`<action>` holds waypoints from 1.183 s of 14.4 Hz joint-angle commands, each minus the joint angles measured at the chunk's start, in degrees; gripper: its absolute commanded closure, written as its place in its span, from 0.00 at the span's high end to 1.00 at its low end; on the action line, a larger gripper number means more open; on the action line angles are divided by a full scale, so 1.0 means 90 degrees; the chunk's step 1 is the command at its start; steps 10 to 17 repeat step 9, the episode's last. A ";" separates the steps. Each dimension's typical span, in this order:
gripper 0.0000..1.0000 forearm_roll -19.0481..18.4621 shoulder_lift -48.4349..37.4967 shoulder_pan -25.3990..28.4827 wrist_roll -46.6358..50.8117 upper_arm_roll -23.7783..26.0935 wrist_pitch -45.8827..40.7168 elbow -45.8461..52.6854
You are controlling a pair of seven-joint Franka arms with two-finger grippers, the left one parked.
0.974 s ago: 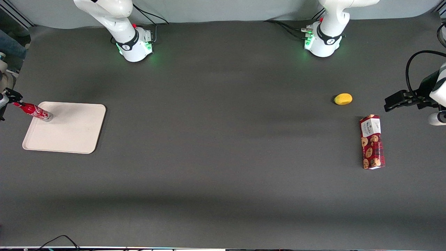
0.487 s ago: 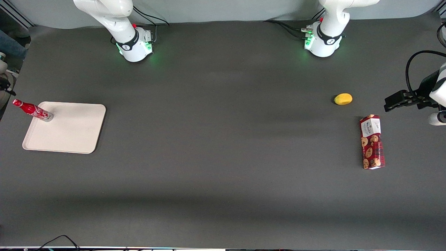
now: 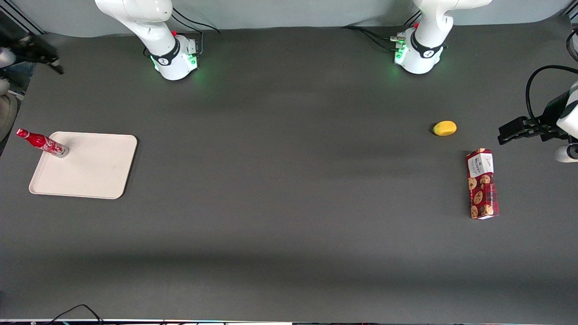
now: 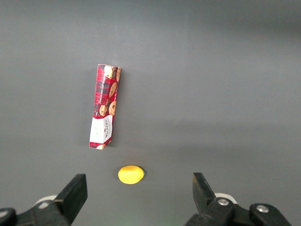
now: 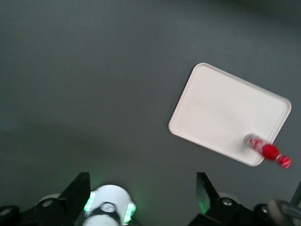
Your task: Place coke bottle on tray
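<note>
The gripper (image 3: 54, 67) is raised high at the working arm's end of the table, well apart from the tray (image 3: 90, 174), nearer the arm bases; its fingers (image 5: 207, 190) stand apart, holding nothing. The coke bottle (image 3: 43, 143) stands upright on the tray's corner. One second ago the gripper was open at the bottle's cap; it has since withdrawn. The bottle has not shifted.

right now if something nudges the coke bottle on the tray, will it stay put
Probably not. The coke bottle stands tall and slim on a small silvery base near the tray corner, so it likely tips easily, and being round it may roll off. The open pincer is well away above the table.
</note>
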 commanded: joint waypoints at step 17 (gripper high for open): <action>1.00 0.0188 0.0745 0.0119 0.1682 0.0369 -0.0018 0.0997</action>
